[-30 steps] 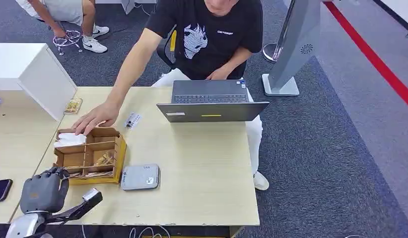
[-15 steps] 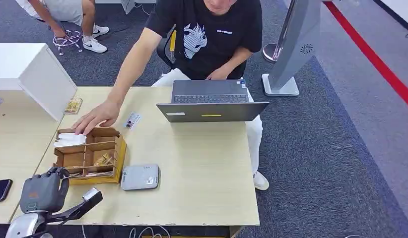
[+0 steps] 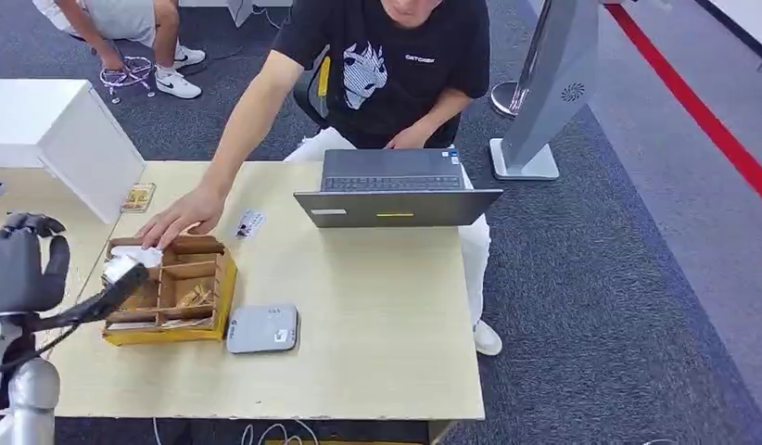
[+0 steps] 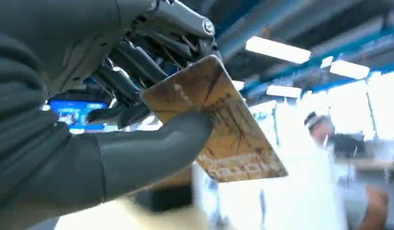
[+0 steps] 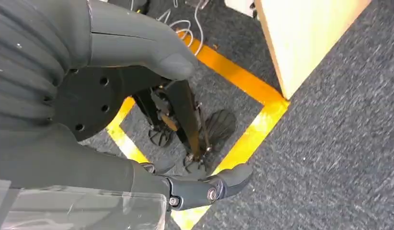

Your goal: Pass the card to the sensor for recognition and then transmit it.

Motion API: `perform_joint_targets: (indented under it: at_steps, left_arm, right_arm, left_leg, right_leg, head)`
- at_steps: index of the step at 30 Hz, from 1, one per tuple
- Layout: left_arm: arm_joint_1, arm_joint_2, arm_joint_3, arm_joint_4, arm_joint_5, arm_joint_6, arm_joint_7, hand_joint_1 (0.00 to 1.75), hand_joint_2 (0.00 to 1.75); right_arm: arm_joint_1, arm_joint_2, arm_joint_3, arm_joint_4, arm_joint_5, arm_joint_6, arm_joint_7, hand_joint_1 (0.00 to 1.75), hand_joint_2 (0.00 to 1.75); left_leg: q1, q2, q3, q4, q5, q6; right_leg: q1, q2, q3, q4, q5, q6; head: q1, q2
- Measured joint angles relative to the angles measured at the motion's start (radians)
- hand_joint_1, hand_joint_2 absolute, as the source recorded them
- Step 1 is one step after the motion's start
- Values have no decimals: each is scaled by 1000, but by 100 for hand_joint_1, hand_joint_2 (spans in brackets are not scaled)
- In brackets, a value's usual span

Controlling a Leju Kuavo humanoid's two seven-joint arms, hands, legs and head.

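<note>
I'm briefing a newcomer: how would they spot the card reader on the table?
Start at the open laptop on the wooden table. Nearer the robot's edge sits a yellow-sided divided box; the card reader lies right beside it, flat, grey, round-cornered.

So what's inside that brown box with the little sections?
The brown box has a white wad in its far corner and some small tan pieces in a middle section. The robot hand and its arm cover part of the near-left sections, so those can't be seen.
</note>
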Motion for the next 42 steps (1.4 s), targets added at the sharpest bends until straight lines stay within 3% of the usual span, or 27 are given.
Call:
perform_joint_targets:
  at_steps: [10,34,35,42]
  left_arm:
    - [-31,1,-21,-75,8,6,8,175,175]
    - [-43,12,-28,-56,32,16,22,175,175]
    - [-43,12,-28,-56,33,16,22,0,175]
    - [-33,12,-28,-56,46,17,22,0,175]
  right_arm:
    - [0,0,0,5,3,-1,2,0,175]
    - [0,-2,2,7,15,-1,6,0,175]
    - [0,-1,2,7,15,-1,7,0,175]
    - [0,-3,2,7,15,0,8,0,175]
  left_leg:
    - [0,1,0,0,0,0]
    - [0,2,0,0,0,0]
    - [0,3,0,0,0,0]
    - [0,2,0,0,0,0]
  right_leg:
    - [0,1,-1,0,0,0]
    - [0,2,-1,0,0,0]
    - [0,2,-1,0,0,0]
    - [0,2,-1,0,0,0]
  head:
    - [0,0]
    - [0,0]
    - [0,0]
    - [0,0]
